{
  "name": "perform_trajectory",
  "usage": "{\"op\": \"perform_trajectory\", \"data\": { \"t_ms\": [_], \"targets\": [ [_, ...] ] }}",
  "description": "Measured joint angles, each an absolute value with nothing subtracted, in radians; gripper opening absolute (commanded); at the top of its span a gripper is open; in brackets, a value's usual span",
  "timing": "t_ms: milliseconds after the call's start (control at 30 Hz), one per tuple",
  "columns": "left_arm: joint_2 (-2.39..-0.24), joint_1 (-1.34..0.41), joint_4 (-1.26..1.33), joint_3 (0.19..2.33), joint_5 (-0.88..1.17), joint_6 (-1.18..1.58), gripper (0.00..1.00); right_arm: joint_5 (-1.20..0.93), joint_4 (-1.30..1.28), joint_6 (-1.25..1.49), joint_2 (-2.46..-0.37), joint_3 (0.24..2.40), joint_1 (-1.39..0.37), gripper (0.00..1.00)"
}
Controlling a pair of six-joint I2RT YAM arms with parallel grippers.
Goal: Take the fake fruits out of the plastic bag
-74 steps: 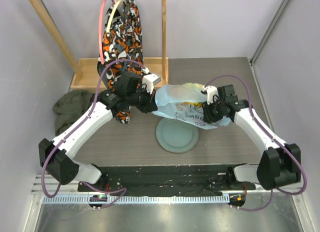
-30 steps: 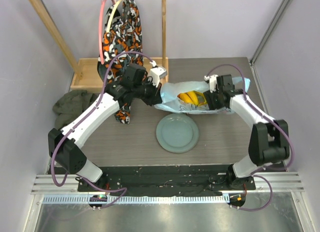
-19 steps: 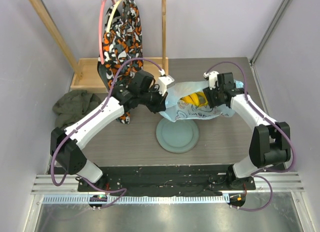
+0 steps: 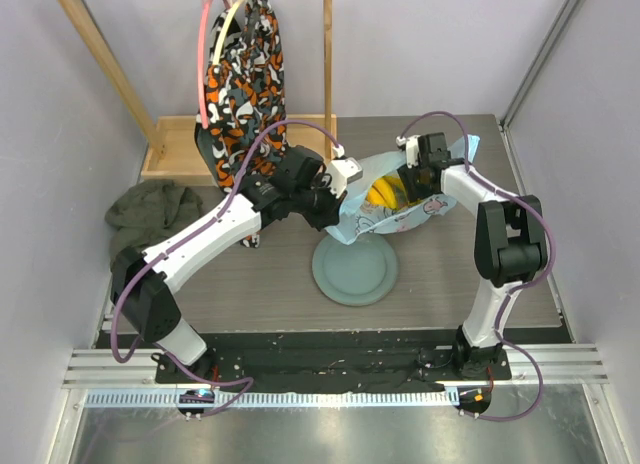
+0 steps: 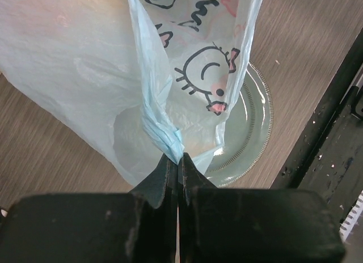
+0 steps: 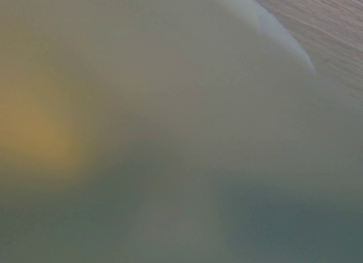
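Observation:
The light-blue plastic bag (image 4: 395,212) with its pink-and-white cartoon print hangs lifted between my two grippers above the far side of the plate. Yellow bananas (image 4: 385,193) show through its open top; the other fake fruits are hidden. My left gripper (image 4: 335,206) is shut on the bag's left edge; in the left wrist view its jaws (image 5: 179,161) pinch a bunched fold of bag (image 5: 170,93). My right gripper (image 4: 415,179) reaches into the bag's open top, beside the bananas. The right wrist view is covered by blurred bag film (image 6: 181,127), with a yellow glow at left, so its jaws are not seen.
A pale green plate (image 4: 354,267) lies on the wooden table below the bag, also showing in the left wrist view (image 5: 255,132). An orange-black-white patterned cloth (image 4: 243,79) hangs from a wooden rack at the back. A dark green cloth (image 4: 145,209) lies at the left.
The right gripper moved toward the back with the bag. The bag is bunched narrower and held lower, and the right arm has folded in closer to the bag.

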State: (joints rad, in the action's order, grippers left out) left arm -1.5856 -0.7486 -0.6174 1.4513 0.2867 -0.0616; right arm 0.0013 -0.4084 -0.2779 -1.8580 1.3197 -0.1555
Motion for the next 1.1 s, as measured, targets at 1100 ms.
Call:
{"op": "perform_trajectory", "data": {
  "t_ms": [1100],
  "targets": [
    [-1.756,-0.756,-0.3,1.702,-0.005,-0.256,0.0,-0.244,-0.513,-0.132,-1.617,1.278,0.195,0.04]
  ]
}}
